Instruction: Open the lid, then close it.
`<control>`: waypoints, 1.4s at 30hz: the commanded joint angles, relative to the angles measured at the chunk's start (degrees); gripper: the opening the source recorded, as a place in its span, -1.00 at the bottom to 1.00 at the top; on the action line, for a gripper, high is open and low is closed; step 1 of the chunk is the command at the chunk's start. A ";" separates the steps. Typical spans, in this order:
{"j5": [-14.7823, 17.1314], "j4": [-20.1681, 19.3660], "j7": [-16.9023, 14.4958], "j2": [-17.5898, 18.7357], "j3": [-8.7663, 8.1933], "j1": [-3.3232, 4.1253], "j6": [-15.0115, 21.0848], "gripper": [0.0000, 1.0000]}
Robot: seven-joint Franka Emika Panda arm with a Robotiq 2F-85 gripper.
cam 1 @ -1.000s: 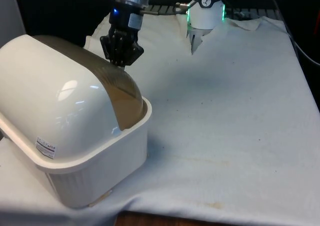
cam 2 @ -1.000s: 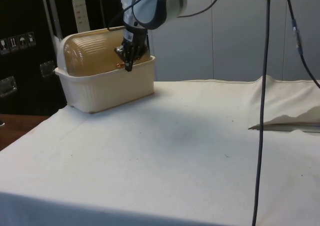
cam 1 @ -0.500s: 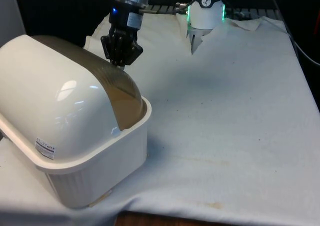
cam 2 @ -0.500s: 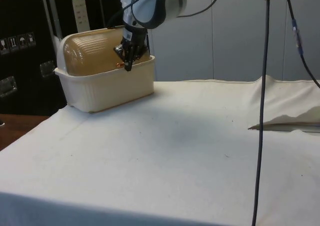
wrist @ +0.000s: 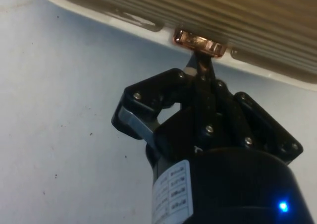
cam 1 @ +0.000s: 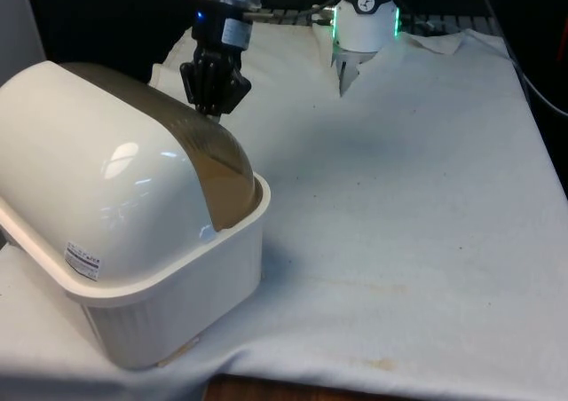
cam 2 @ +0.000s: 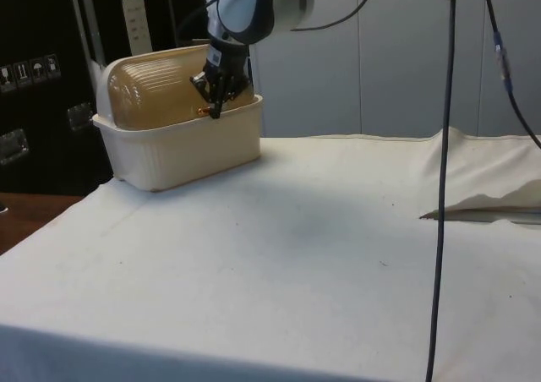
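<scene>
One bread box: cream bread box [cam 1: 133, 268] sits at the front view's left, near the worktop's corner closest to that camera; in the side view it stands at the far left end [cam 2: 182, 145], before the dark cabinets
Box base: ribbed cream tub with a flared rim; a small printed label [cam 1: 82, 262] is stuck on the cream dome just above the rim, facing the front camera
Lid: ribbed, translucent amber roll-top lid [cam 2: 156, 90] is down over the opening, its lower edge at the tub's rim; in the front view it shows as a brown band [cam 1: 217, 166] curving out from under the glossy cream dome
Handle: small copper-coloured handle [wrist: 199, 41] sits at the lid's lower edge, just above the cream rim; in the side view it is an orange spot [cam 2: 203, 110] beside the fingertips
End effector: black end effector [wrist: 200, 68] points down at the lid's lower edge on the side of the box away from the front camera [cam 1: 213, 108]; in the side view it hangs in front of the lid [cam 2: 217, 107]
Fingers: pressed together to a narrow point, tips right at the handle and seemingly touching it; whether they pinch it I cannot tell
Worktop: white cloth [cam 1: 399, 197] lies smooth with faint specks across the middle and right; rumpled folds at the far end in the front view
Cables: two dark cables [cam 2: 444, 179] hang in front of the side camera at its right
</scene>
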 commanded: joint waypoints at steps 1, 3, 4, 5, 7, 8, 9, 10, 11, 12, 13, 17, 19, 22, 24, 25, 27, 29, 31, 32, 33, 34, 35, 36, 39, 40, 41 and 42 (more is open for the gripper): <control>0.97 0.52 -0.17 0.17 0.69 -0.57 0.17 -1.00; 1.15 0.80 0.00 0.52 0.29 -0.40 0.40 -1.00; 1.15 0.97 0.23 0.74 -0.06 -0.29 0.69 -1.00; 1.09 1.03 0.46 0.80 -0.23 -0.23 0.86 -1.00; 1.03 1.03 0.63 0.86 -0.34 -0.17 1.03 -1.00; 0.97 1.03 0.86 0.97 -0.46 -0.11 1.20 -1.00; 0.86 1.03 1.09 1.09 -0.63 -0.06 1.43 -1.00; 0.74 1.09 1.55 1.26 -0.92 0.11 1.89 -1.00; 0.69 1.03 1.78 1.32 -1.03 0.17 2.06 -1.00; 0.57 1.03 1.95 1.32 -1.20 0.29 2.29 -1.00; 0.52 0.97 2.18 1.32 -1.32 0.34 2.52 -1.00; 0.34 0.92 2.81 1.38 -1.72 0.63 3.15 -1.00; 0.23 0.97 3.15 1.38 -1.95 0.80 3.44 -1.00; 0.06 0.97 3.84 1.32 -2.41 1.09 4.24 -1.00; 0.06 0.97 4.01 1.32 -2.52 1.15 4.41 -1.00; 0.06 0.92 4.18 1.32 -2.58 1.20 4.58 -1.00; 0.06 0.92 4.53 1.20 -2.75 1.32 5.16 -1.00; 0.06 0.92 4.81 1.15 -2.86 1.38 5.50 -1.00; 0.74 0.86 3.72 0.74 -1.09 0.29 4.98 -1.00; 0.11 0.92 5.04 0.97 -2.92 1.38 5.84 -1.00; 0.11 0.92 5.16 0.97 -2.92 1.38 6.07 -1.00; 0.11 0.92 5.27 0.92 -2.92 1.38 6.25 -1.00; 0.11 0.92 5.39 0.80 -2.92 1.38 6.30 -1.00; 0.17 0.92 5.67 0.57 -2.98 1.38 6.53 -1.00; 0.17 0.92 6.30 -0.06 -2.92 1.43 6.70 -1.00; 0.17 0.92 6.30 -0.06 -2.92 1.43 6.70 -1.00; 0.74 0.92 5.16 -0.23 -1.20 0.34 6.19 -1.00; 0.17 0.86 6.59 -0.52 -2.92 1.49 6.65 -1.00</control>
